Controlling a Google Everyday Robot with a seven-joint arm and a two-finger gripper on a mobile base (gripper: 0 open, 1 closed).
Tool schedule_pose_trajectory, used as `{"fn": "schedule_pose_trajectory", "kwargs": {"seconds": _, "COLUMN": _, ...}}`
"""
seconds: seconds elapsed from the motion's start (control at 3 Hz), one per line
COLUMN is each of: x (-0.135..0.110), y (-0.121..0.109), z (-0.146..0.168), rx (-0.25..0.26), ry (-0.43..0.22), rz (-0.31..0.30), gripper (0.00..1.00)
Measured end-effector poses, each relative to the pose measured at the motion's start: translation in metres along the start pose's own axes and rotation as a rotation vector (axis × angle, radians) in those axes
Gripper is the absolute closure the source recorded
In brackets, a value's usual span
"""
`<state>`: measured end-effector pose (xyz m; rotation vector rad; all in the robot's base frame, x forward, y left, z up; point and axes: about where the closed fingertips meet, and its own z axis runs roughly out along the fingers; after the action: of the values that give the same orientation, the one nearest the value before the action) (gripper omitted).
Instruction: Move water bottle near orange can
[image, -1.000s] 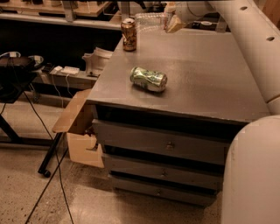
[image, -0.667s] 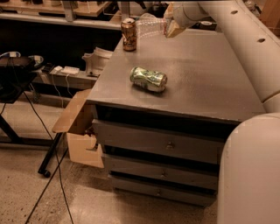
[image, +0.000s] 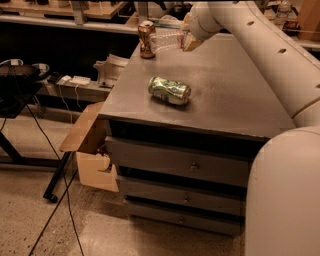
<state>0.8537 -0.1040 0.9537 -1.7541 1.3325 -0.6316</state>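
The orange can (image: 146, 39) stands upright at the far left corner of the grey cabinet top (image: 225, 95). The clear ribbed water bottle (image: 167, 41) is held sideways well above the surface, its free end right beside the can. My gripper (image: 188, 41) is at the bottle's right end and is shut on it. The pale arm reaches in from the right and hides part of the gripper.
A dented green-and-silver can (image: 170, 90) lies on its side mid-table. The cabinet has drawers (image: 190, 165) in front. An open cardboard box (image: 90, 145) sits at its left, with cables and a black stand (image: 20, 95) beyond. A small white-capped bottle (image: 283, 10) stands far right.
My gripper has carried the water bottle to the left and lower, so its free end is now right beside the orange can. The green can has not moved.
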Motion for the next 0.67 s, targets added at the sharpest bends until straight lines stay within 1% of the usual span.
{"fn": "schedule_pose_trajectory", "kwargs": {"seconds": 0.33, "x": -0.0117, "y": 0.021, "z": 0.0341, "rx": 0.0, "ry": -0.031, "rz": 0.032, "gripper": 1.0}}
{"fn": "schedule_pose_trajectory", "kwargs": {"seconds": 0.67, "x": -0.0112, "y": 0.0251, "z": 0.0396, "rx": -0.006, "ry": -0.034, "rz": 0.036, "gripper": 1.0}}
